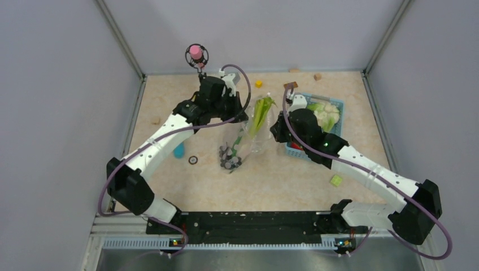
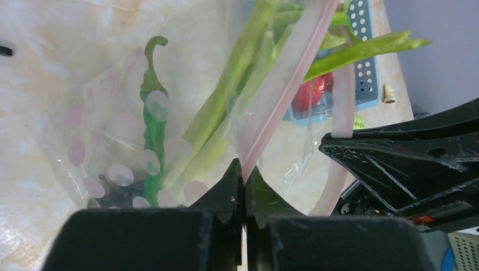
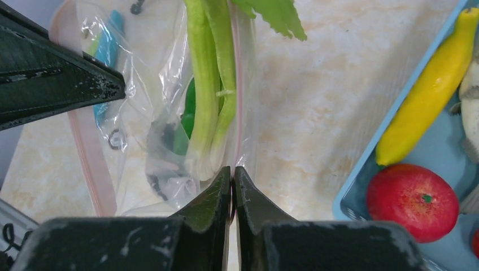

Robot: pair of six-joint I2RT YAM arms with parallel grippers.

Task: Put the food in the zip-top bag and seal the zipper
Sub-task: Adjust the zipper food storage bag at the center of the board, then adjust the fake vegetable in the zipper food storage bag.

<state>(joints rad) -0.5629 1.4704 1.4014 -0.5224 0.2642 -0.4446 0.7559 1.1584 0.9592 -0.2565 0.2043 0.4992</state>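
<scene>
The clear zip-top bag (image 1: 248,138) hangs between my two grippers, its mouth open. Inside are leafy green stalks (image 1: 260,113), a green pod (image 2: 152,135) and a dark grape bunch (image 1: 230,158). My left gripper (image 2: 244,169) is shut on the pale pink zipper strip (image 2: 282,84); it also shows in the top view (image 1: 244,117). My right gripper (image 3: 233,169) is shut on the opposite edge of the bag, next to the stalks (image 3: 209,84), and shows in the top view (image 1: 273,129). A banana (image 3: 429,90), a red fruit (image 3: 412,200) and a cauliflower (image 1: 326,116) lie in the basket.
The light-blue basket (image 1: 339,104) stands right of the bag, behind my right arm. Small blocks lie about: yellow (image 1: 258,83), green (image 1: 336,180), brown (image 1: 317,76). A blue piece (image 1: 179,150) and a ring (image 1: 193,160) lie left of the bag. Grey walls enclose the table.
</scene>
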